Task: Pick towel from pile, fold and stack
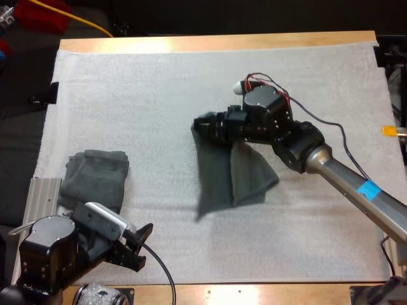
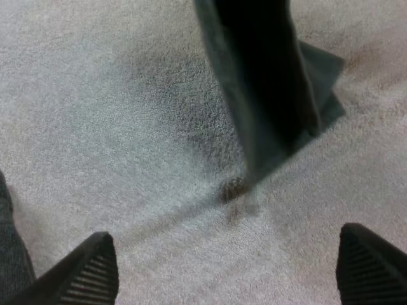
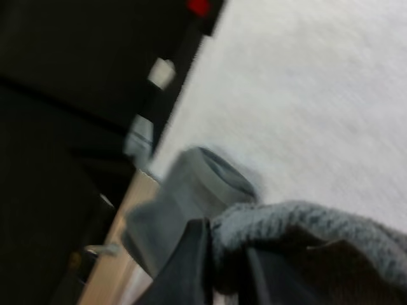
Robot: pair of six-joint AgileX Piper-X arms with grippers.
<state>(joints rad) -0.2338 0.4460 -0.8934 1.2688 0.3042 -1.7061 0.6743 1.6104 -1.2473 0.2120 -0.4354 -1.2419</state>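
Towel [image 1: 232,175] is pinched and hung from right gripper [image 1: 205,124] over mid mat [image 1: 159,95], left gripper [image 1: 137,244] is spread wide beside pile [image 1: 95,178], mat edges are far off

Towels: two, a hanging towel [image 1: 226,175] and a lying towel [image 1: 96,178]
Claws: two, the left claw [image 1: 137,244] and the right claw [image 1: 205,124]
Arms: two, left arm [image 1: 44,251] and right arm [image 1: 343,175]
Mats: one, the white mat [image 1: 191,82]
Tables: one, the wooden table [image 1: 222,42]
Metal plates: one, a ribbed plate [image 1: 41,194]
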